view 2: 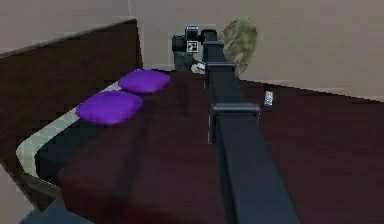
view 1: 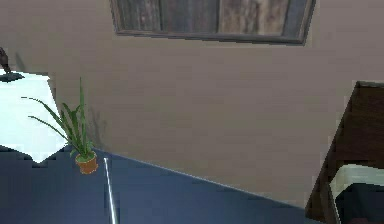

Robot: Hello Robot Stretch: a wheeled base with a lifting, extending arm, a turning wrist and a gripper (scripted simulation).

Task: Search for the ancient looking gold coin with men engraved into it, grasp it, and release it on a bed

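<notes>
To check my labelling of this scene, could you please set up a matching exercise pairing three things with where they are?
Things: 1 green leafy plant in a brown pot; 2 two rounded purple pillows; 3 small pale object.
Places: A on the dark maroon bed cover, right of the dark arm bar; B on the dark floor by the beige wall; C beside the dark wooden headboard.
Pairs: 1-B; 2-C; 3-A.

Forward view toward wall (view 1: 200, 100); arm side view across bed (view 2: 330, 150)
</notes>
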